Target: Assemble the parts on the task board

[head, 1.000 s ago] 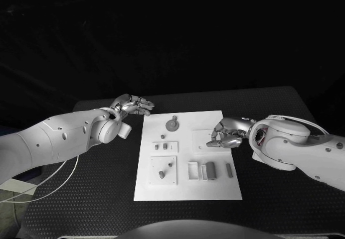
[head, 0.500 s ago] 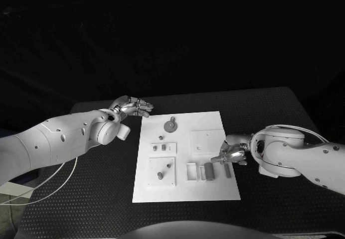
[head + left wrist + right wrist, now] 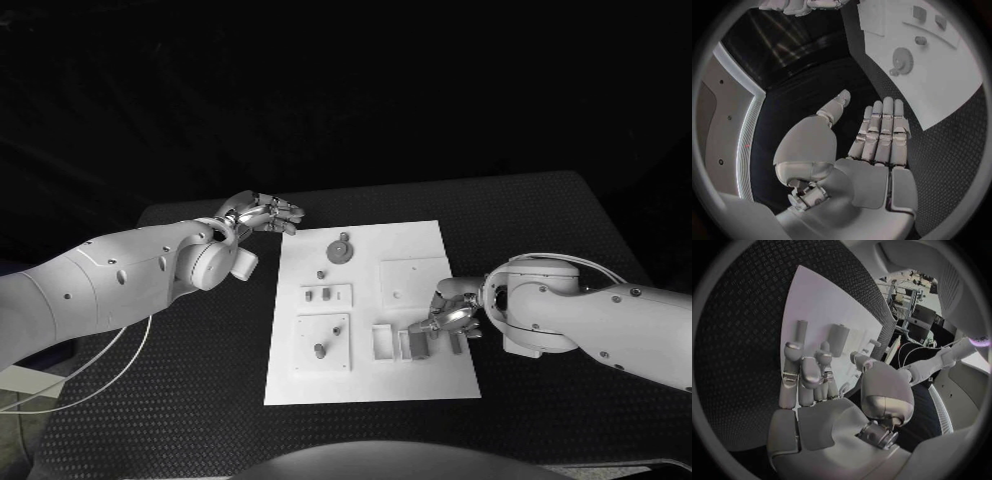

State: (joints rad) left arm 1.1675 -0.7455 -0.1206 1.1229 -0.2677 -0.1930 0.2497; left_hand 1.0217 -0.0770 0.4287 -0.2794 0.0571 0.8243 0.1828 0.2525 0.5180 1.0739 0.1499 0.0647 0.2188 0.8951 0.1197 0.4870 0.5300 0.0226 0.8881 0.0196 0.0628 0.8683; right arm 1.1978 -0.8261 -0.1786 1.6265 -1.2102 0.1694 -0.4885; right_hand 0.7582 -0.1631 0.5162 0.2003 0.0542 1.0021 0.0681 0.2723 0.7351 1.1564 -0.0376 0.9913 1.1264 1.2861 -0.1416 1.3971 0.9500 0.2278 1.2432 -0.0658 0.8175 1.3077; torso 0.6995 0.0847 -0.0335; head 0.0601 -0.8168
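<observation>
The white task board lies mid-table. A grey gear sits at its far end, small pegs in a plate at its left. A grey block and a thin rod lie at its near right. My right hand hovers just above the block and rod, fingers loosely bent, holding nothing. The right wrist view shows my fingertips short of the rod and block. My left hand stays off the board's far left corner, fingers straight, empty, with the gear beyond.
A raised square plate and a larger plate with a peg are on the board, with white brackets beside the block. Black table surrounds the board.
My right hand has moved from the square plate toward the board's near side, over the block and rod. The left hand has stayed where it was.
</observation>
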